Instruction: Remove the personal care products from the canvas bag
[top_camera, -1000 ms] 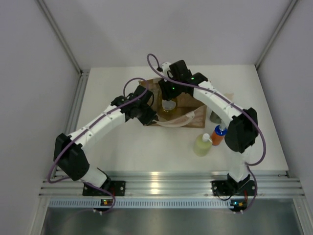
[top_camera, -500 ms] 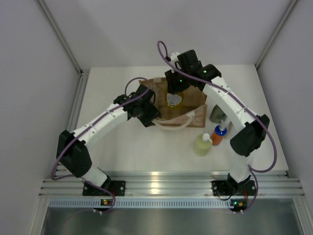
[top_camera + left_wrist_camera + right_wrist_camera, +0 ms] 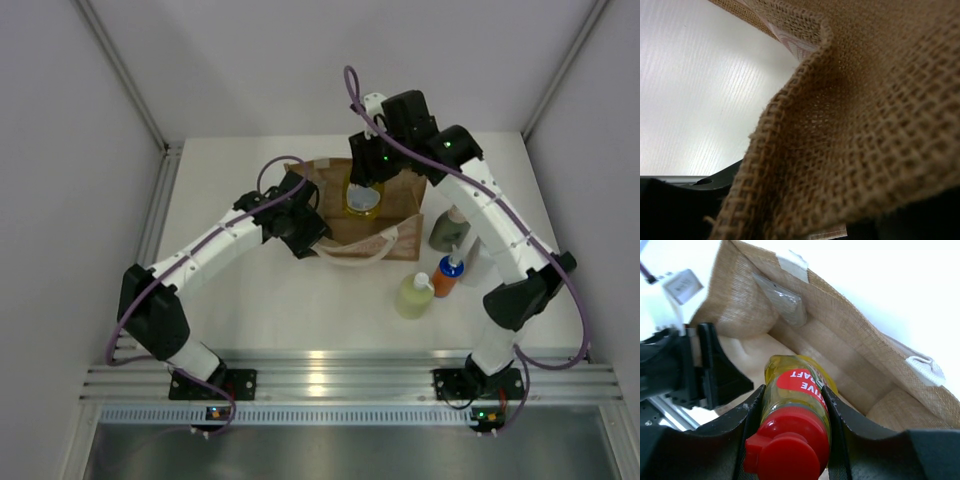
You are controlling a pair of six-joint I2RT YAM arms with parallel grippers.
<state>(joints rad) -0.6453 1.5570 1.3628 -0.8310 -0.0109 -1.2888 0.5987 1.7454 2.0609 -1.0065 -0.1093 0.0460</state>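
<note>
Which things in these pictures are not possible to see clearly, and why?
Whether the left gripper is open: canvas bag cloth fills the left wrist view; too small in the top view.
Bag floor: partly covered by the yellow red-capped bottle and right gripper, right wrist view.
Silvery tube print: blurred, right wrist view.

A white table [image 3: 260, 300] is enclosed on its left, right and far sides by pale grey walls [image 3: 60, 200]. Slanted aluminium struts [image 3: 121, 72] are seen at its far corners, and a ribbed aluminium rail [image 3: 340, 372] is set along its near edge, with light reflected off the rail's middle.
</note>
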